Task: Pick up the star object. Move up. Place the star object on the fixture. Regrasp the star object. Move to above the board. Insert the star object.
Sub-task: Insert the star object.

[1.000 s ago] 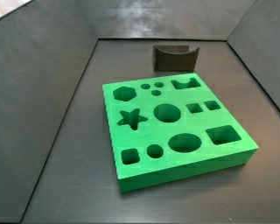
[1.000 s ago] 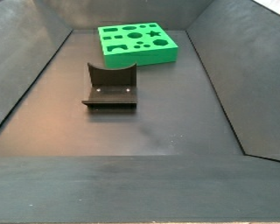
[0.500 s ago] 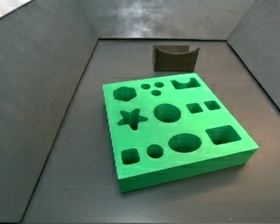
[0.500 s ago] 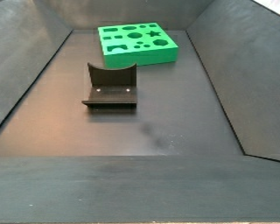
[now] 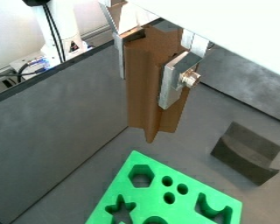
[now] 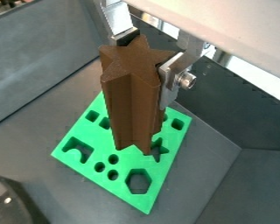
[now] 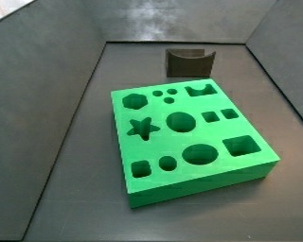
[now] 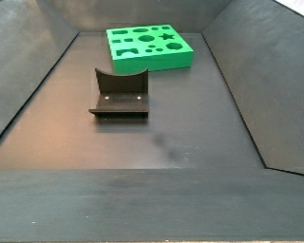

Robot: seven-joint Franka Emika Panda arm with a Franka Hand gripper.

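In both wrist views my gripper (image 5: 146,66) (image 6: 140,61) is shut on the star object (image 5: 149,83) (image 6: 133,96), a long brown star-sectioned piece that hangs upright between the silver fingers (image 5: 175,79). It hangs high above the green board (image 5: 130,162) (image 6: 84,138), well clear of it. The board's star-shaped hole (image 7: 141,128) (image 8: 171,46) is empty. The dark fixture (image 7: 189,62) (image 8: 119,93) stands on the floor beside the board with nothing on it. Neither side view shows the gripper or the piece.
Dark grey walls enclose the floor on all sides in both side views. The board (image 7: 211,132) (image 8: 148,59) carries several other empty holes: hexagon, circles, squares. The fixture (image 5: 248,150) (image 6: 14,197) also shows at the edge of both wrist views.
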